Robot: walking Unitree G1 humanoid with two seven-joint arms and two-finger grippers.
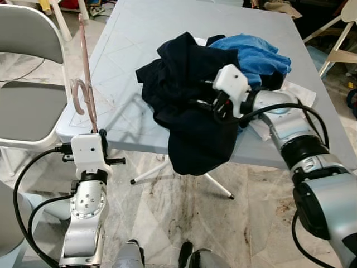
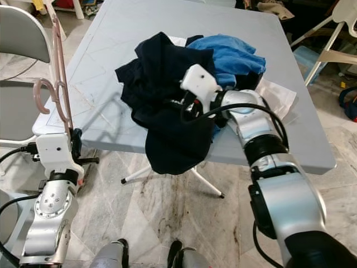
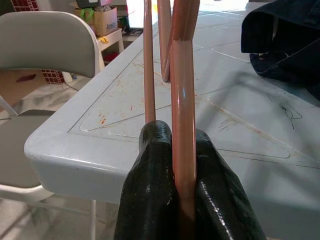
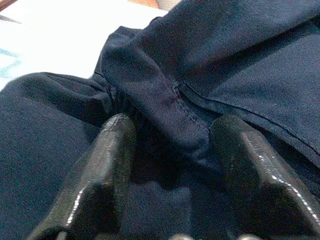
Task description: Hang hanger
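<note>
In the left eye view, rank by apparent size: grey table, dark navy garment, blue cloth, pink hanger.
1. Grey plastic folding table
2. Dark navy garment
3. Crumpled blue cloth
4. Thin pink hanger, seen edge-on in the left gripper, so its rank is unsure.

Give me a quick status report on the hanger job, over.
Left gripper shut on pink hanger, held upright by the table's corner. Right gripper open around a fold of dark garment. Garment not on hanger yet; blue cloth piled behind.

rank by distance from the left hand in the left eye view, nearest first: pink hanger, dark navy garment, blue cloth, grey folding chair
1. Pink hanger: clamped in the left hand.
2. Grey folding chair: just to its left.
3. Dark navy garment: mid-table, to its right.
4. Blue cloth: behind the garment, farthest right.
</note>
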